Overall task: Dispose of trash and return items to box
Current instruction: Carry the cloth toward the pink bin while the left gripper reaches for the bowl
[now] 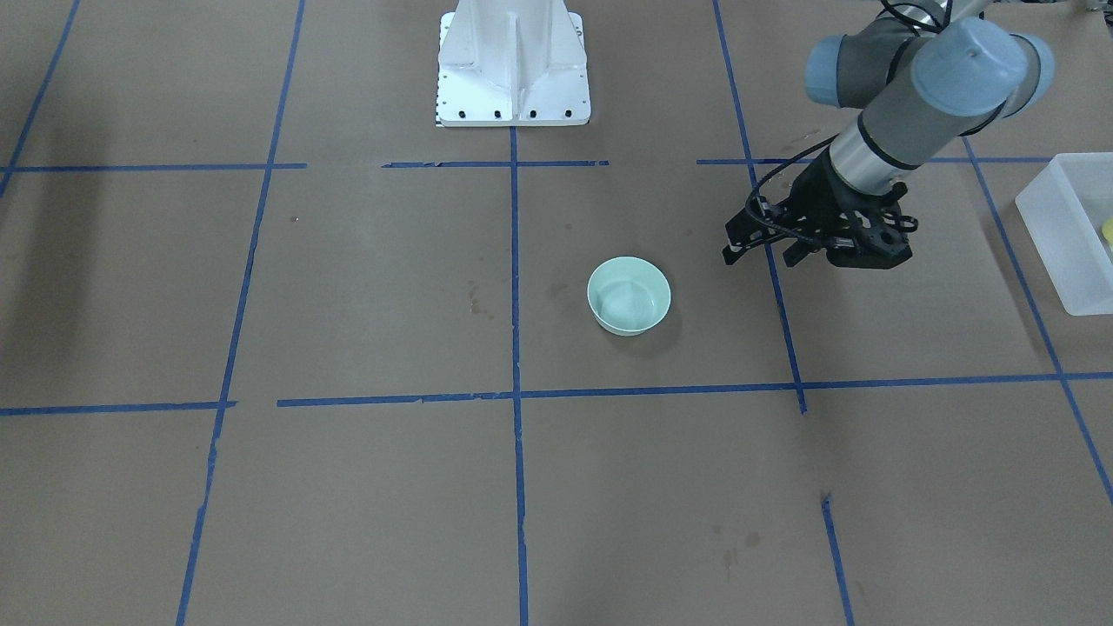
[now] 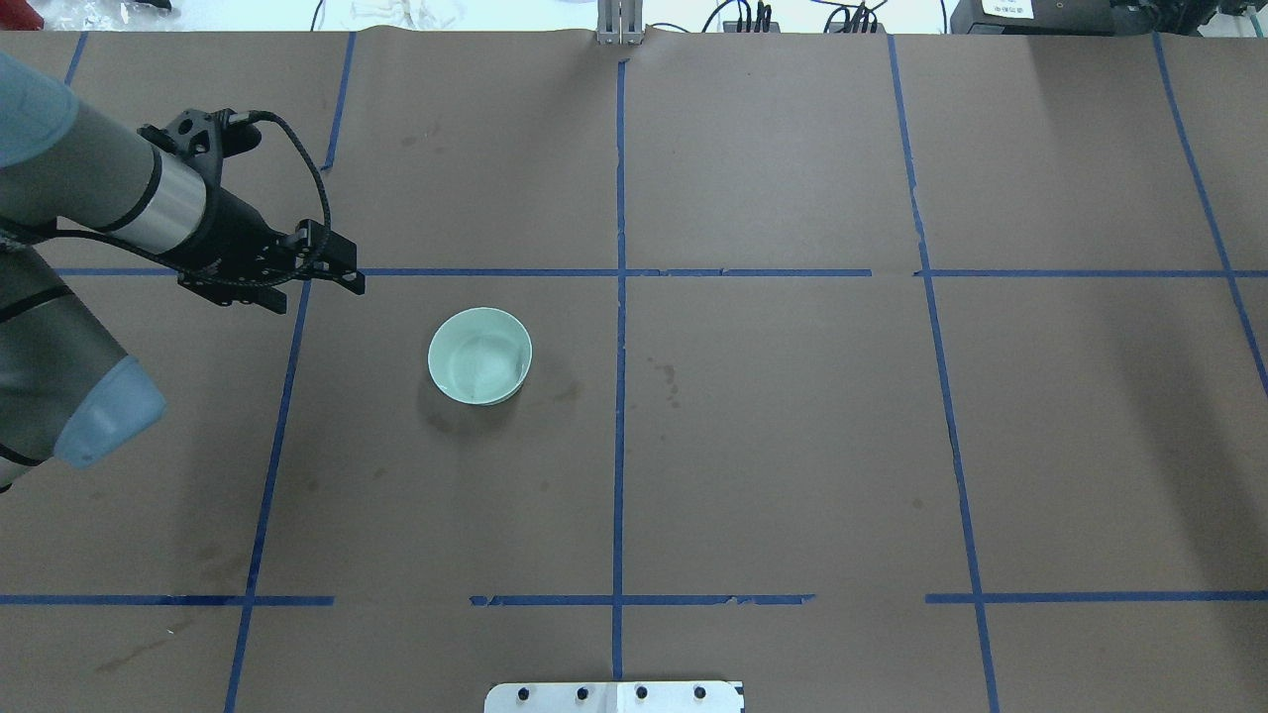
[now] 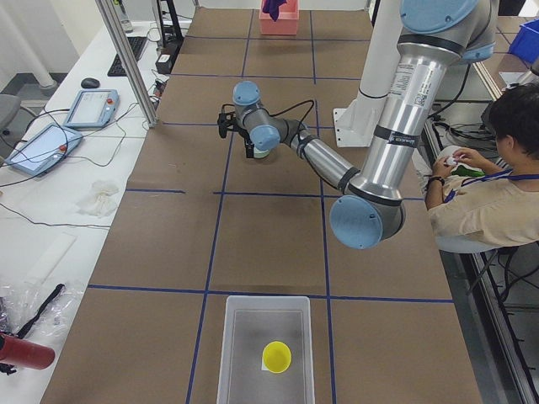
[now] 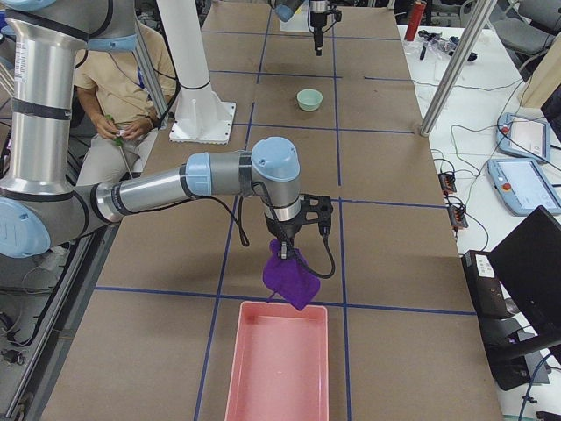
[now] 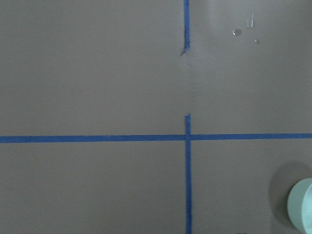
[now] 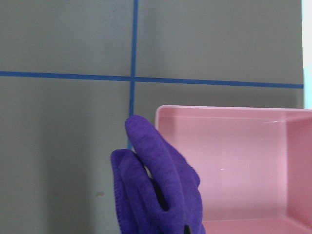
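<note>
Overhead exterior view has the left hand hovering above the counter, empty, its fingers spread fairly wide. The mint-green bowl stands upright at about its 4 o'clock, near but apart. I judge the step in hand to be the reach for that bowl. The next move calls for swinging over the rim, coming down with one finger inside the wall and one outside, then pinching and carrying the bowl to the white box. That box sits at the counter's end on the robot's left, with the yellow cup already inside. At the opposite end, the right hand holds a purple cloth that dangles just over the 12 o'clock rim of a pink tray. Its fingers are nearly closed on the cloth.
</note>
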`<state>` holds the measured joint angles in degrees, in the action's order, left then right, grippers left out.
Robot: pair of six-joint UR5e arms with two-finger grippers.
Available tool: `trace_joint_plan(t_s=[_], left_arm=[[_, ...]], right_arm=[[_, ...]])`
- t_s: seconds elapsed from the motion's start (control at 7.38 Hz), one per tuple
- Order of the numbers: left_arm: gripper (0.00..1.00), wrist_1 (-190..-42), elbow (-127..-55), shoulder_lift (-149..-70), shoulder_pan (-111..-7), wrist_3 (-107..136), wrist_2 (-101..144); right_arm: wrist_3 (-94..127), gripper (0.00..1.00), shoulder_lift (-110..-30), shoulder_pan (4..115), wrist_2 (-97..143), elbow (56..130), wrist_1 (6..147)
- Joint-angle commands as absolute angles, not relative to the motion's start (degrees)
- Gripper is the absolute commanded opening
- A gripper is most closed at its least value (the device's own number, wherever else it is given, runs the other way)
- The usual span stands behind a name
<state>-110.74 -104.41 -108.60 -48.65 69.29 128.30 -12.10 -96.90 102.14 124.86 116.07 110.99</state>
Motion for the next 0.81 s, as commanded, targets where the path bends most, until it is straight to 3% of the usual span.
trace_joint_plan(t_s=[0.0,0.68], left_arm=[[0.99,-110.74,-103.1,-111.09,-45.27,72.42,125.6],[0.99,-110.74,-101.87,-112.76,-44.13,74.08,125.6]], right_arm=[[-26.84,0.0,-91.25,109.06,119.01,107.29,114.53],[-27.07,0.0,-92.37,107.68,123.11,84.76,100.38]])
